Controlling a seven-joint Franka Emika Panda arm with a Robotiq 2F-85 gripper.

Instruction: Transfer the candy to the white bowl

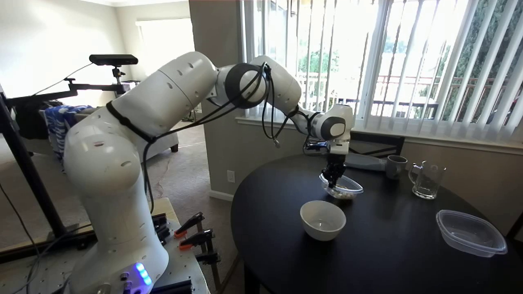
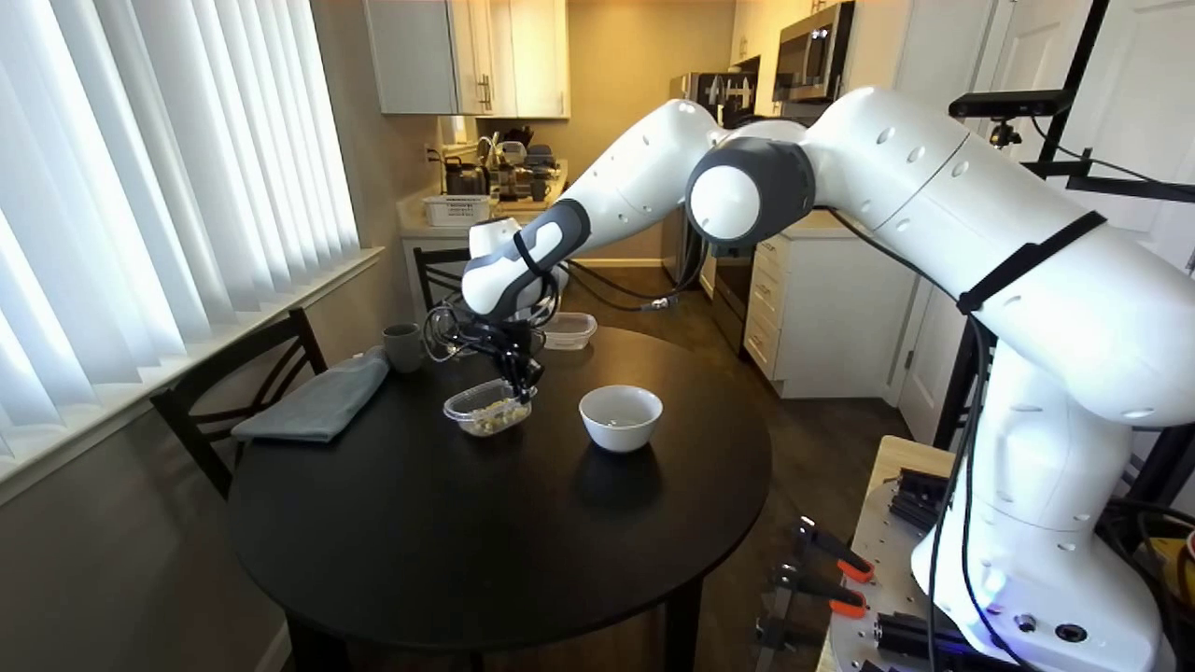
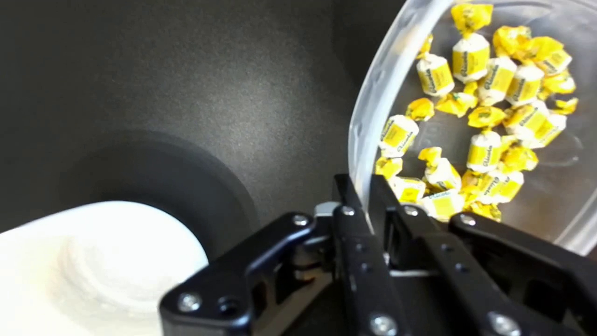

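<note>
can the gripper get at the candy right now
Probably yes: the candy lies uncovered, close beside the gripper. But it would likely first have to release the clear container, whose rim it appears to pinch.

The surface (image 1: 278, 208) is round and dark, and it carries the white bowl (image 1: 322, 232). In an exterior view, a clear container (image 1: 353, 189) appears to rest just behind the bowl. Farther behind the bowl, there are a folded cloth (image 1: 363, 162), a grey mug (image 1: 396, 167) and a glass mug (image 1: 429, 180). Well to the right of the bowl stands a second clear container (image 1: 472, 233)
</note>
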